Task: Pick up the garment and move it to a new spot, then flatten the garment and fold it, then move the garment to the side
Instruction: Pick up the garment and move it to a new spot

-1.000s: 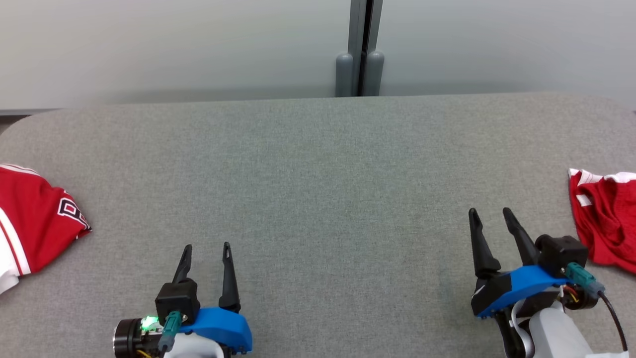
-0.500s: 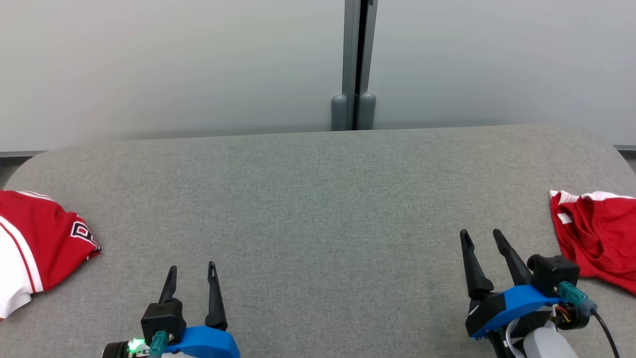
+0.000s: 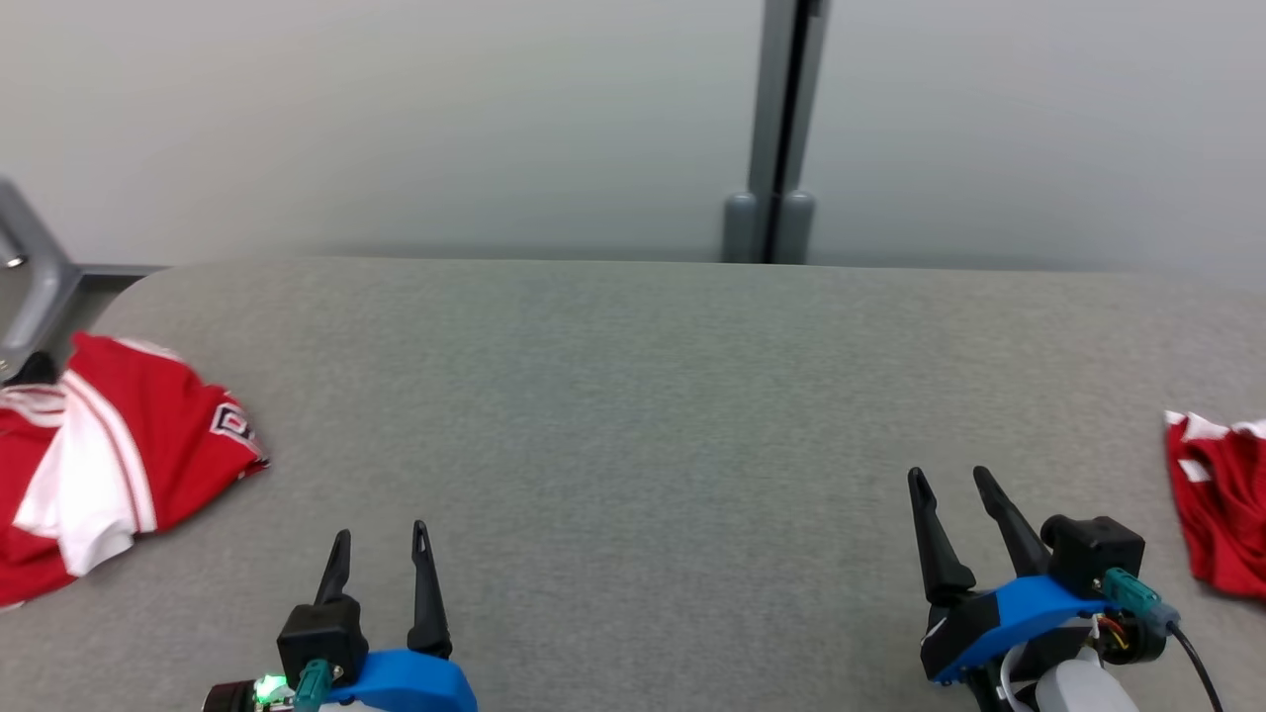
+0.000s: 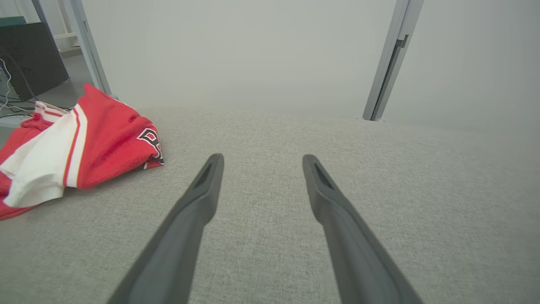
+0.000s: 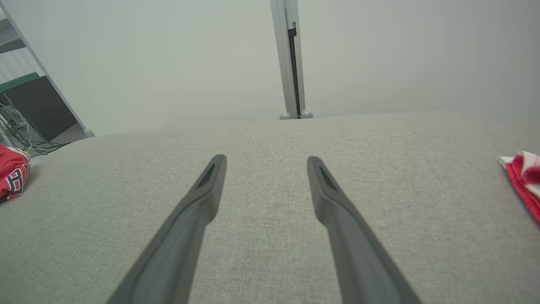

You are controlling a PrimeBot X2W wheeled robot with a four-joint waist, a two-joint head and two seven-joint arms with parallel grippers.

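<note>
Jersey [image 3: 148, 445] in red and white lies in a crumpled heap at the left edge of the grey table [image 3: 633, 396], near the far left corner. It has a wide white stripe and a black and white badge on the side that faces the middle of the table. The left wrist view shows the jersey [image 4: 105, 143] off to one side of the fingers, not touching them. A second red garment [image 3: 1221, 514] with white trim lies bunched up at the right edge of the table. In the right wrist view, a bit of that red garment [image 5: 525, 177] peeks in at one side and a bit of the jersey [image 5: 12, 173] at the other. The left gripper [image 3: 381, 536] is by the near edge, on the left half of the table. Its two dark fingers are spread apart and hold nothing, as the left wrist view [image 4: 262, 159] also shows. The right gripper [image 3: 949, 475] is by the near edge too, on the right half, near the red garment but not touching it. Its fingers are spread apart as well and hold nothing [image 5: 266, 159]. Behind the far edge stands a pale wall with a grey post [image 3: 781, 129].
</note>
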